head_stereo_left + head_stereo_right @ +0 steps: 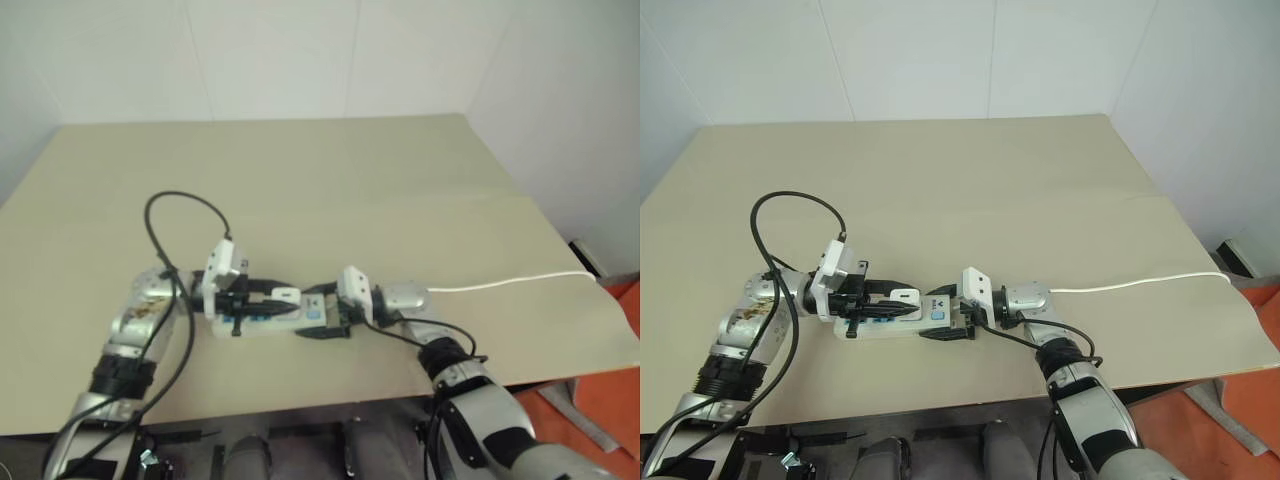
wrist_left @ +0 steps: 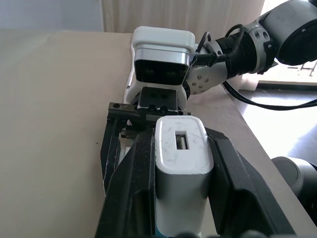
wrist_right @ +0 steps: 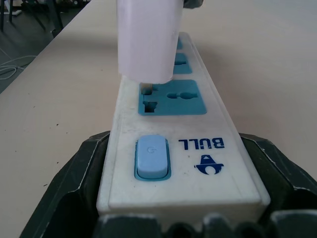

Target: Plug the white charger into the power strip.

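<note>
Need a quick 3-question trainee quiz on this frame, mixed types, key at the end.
1. True or false: the white charger is fully seated in the power strip.
2. Which gripper holds the charger? A. left gripper B. right gripper
3. Fill in: the right gripper clamps the strip at its ____ end.

Key: 1. false, its prongs are just at the socket nearest the switch. 2. A. 3. switch.

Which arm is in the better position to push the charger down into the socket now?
The left. Its left gripper holds the white charger directly above a blue socket of the power strip, prongs at the holes. The right gripper clamps the strip's switch end, steadying it.
</note>
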